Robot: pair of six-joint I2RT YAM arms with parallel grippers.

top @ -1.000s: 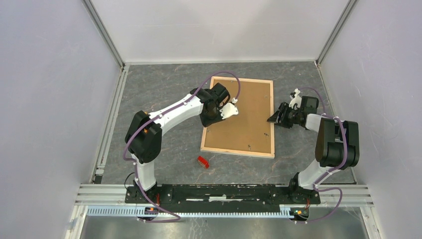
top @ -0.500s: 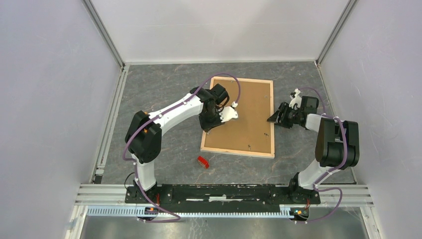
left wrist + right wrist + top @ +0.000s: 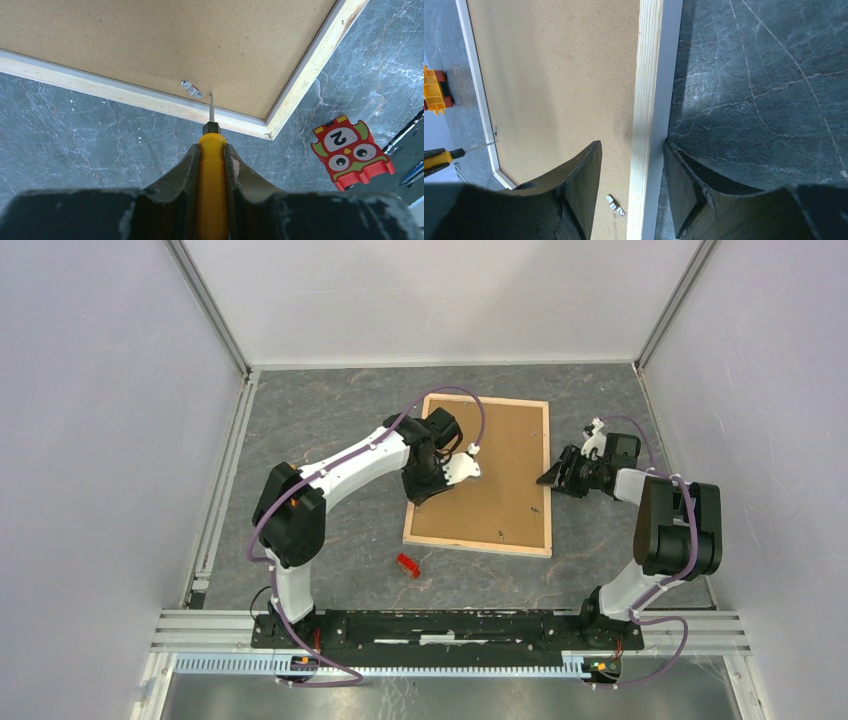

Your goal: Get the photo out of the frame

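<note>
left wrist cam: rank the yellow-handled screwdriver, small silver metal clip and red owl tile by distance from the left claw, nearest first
1. The yellow-handled screwdriver: centre, clamped in the left claw.
2. The small silver metal clip: on the brown backing board, just left of the screwdriver's tip.
3. The red owl tile: far right, on the grey marbled table.

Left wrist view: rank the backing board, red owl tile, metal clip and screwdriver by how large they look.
1. backing board, by far.
2. red owl tile and screwdriver: similar visible area, and the screwdriver is nearest the camera, so unranked.
3. metal clip, smallest.
</note>
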